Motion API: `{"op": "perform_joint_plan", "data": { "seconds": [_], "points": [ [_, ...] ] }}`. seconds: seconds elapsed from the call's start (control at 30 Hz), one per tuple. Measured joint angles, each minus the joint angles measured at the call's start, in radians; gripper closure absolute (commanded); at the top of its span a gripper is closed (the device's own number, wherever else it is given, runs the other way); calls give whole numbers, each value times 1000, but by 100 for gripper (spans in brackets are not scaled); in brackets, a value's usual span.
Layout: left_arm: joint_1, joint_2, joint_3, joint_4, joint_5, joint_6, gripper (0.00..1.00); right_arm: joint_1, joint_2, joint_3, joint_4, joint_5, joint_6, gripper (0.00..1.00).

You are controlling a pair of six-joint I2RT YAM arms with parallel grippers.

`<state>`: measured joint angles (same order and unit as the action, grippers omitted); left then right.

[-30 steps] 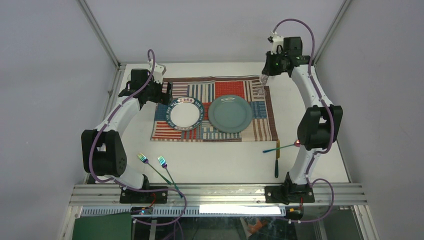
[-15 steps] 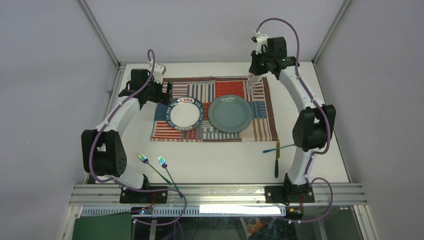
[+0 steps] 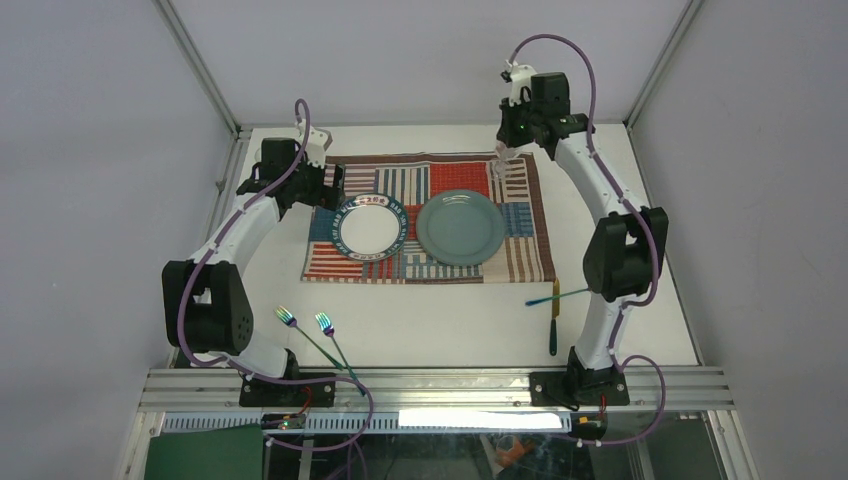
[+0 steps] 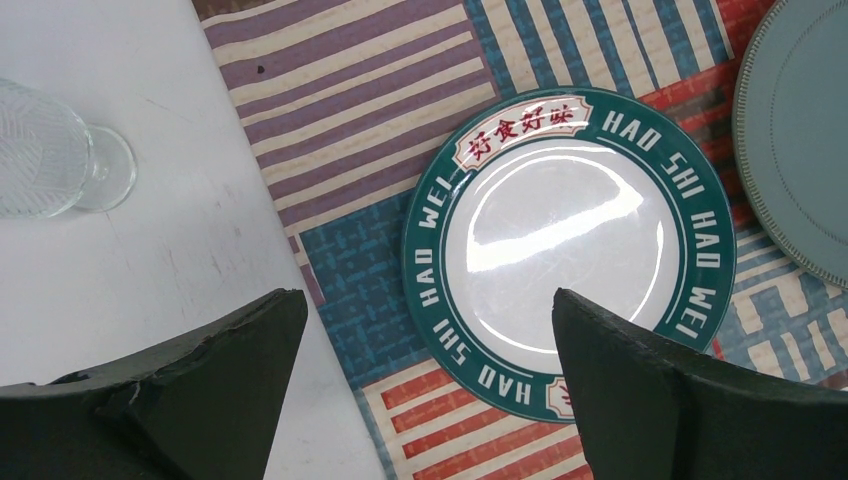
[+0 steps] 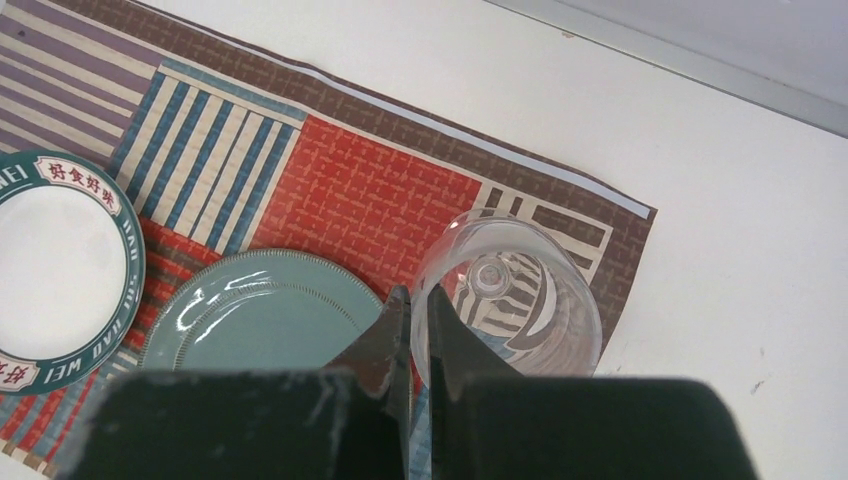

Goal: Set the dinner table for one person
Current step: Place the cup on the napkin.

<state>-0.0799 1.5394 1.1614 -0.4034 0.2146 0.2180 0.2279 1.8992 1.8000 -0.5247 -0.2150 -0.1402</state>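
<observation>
While the right arm's jaws pinch shut on the rim of a clear glass toward the far edge of the white tabletop, the left arm's jaws gape wide, empty, over the green-rimmed plate on the placemat.

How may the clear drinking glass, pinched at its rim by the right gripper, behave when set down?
The clear drinking glass is probably fragile and slippery: thin, shiny wall. Pinched by the right gripper at one rim spot, it may swing, and tip on the striped patchwork placemat.
</observation>
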Motion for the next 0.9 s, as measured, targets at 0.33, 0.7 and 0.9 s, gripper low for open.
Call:
{"op": "perform_joint_plan", "data": {
  "seconds": [0.33,0.7,0.9],
  "points": [
    [0,-10,-16,2,0,1,1,3,77,-2,54,0,2,100],
    [0,-10,-16,3,0,1,1,6,91,-4,88,6,0,37],
    [0,-10,-16,3,0,1,1,7,129,-3,106,52,-12,15]
  ]
}}
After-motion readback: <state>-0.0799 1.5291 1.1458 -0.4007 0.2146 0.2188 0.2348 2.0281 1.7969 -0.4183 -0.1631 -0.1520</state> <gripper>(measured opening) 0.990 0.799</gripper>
